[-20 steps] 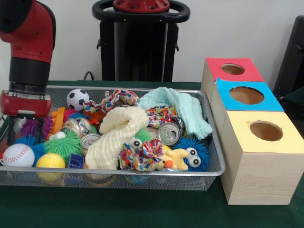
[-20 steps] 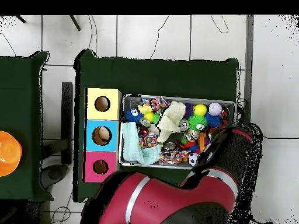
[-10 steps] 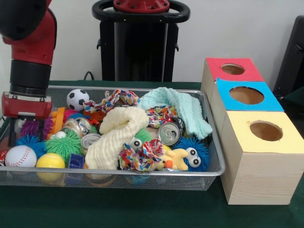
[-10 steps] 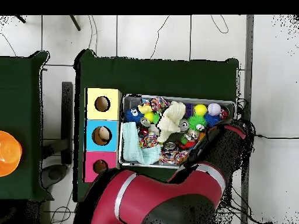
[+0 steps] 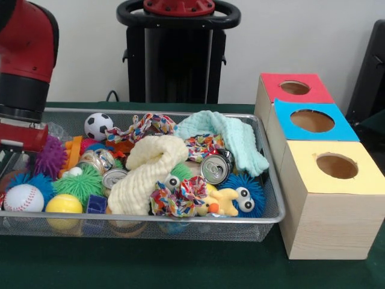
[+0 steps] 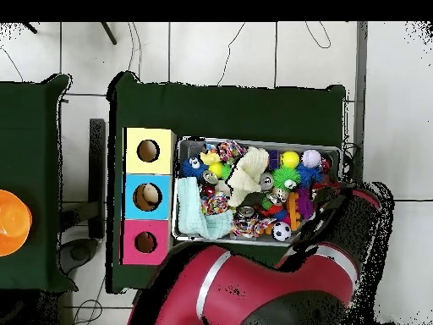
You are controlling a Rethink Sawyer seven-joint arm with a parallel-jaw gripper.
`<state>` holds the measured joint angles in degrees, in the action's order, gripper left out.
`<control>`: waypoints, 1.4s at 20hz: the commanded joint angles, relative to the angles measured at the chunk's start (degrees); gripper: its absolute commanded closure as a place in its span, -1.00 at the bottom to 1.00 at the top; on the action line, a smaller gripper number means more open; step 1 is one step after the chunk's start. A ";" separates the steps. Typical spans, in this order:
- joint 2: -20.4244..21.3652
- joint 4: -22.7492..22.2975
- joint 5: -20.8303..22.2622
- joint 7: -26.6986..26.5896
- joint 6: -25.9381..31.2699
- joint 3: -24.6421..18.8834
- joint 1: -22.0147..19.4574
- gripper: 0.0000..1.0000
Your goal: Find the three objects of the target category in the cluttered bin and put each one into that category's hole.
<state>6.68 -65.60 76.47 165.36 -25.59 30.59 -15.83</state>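
**Arm poised over the bin's end, target still to be picked**

The wire bin [image 5: 264,180] sits on the green table, packed with toys, cloths and cans, and beside it stand three wooden boxes, each with a round hole in its top: red box [image 5: 295,88], blue box [image 5: 311,120] and yellow box [image 5: 337,165]. Which category is wanted cannot be read from the scene, so the step in hand looks like search and selection.

Balls form one likely group, all at the bin's end away from the boxes: a soccer ball [image 5: 97,125], a baseball [image 5: 23,197] and a yellow ball [image 5: 64,204]. Drink cans form another, near the middle: one can [image 5: 215,168] lies on its side beside the cream cloth [image 5: 150,171], another can [image 5: 112,177] pokes from under it.

To do this well, the arm should descend straight onto an exposed item, avoiding the cloth and the spiky green toy [image 5: 81,182], which could snag.

The robot arm [image 5: 24,66] hangs at a tilt over the bin's ball end, its wrist just above the purple spiky toy [image 5: 49,158]. In the overhead view, it covers that corner. Whether the gripper is parted, closed or holding anything cannot be told.
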 commanded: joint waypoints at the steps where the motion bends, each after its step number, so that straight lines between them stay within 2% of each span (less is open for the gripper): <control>1: 0.14 0.78 -9.04 -18.55 -5.59 -9.62 -3.42 -1.00; 7: -0.46 1.03 -10.58 -19.52 -9.31 -8.94 -3.39 -1.00; 8: -0.76 1.17 -10.81 -19.03 -9.78 -8.48 -3.17 1.00; 19: -1.23 1.66 -6.55 -11.77 -12.41 -8.39 -2.23 1.00; 21: -1.50 2.28 -3.49 -7.12 -12.83 -8.00 -1.08 1.00; 22: -1.85 2.62 -0.35 -1.81 -14.13 -7.80 -0.11 1.00; 24: -1.42 1.94 1.90 2.19 -16.39 -8.23 0.68 1.00; 28: 0.84 -1.34 2.25 5.72 -17.41 -9.17 2.06 1.00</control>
<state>6.53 -65.80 76.60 161.80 -35.88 30.24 -16.34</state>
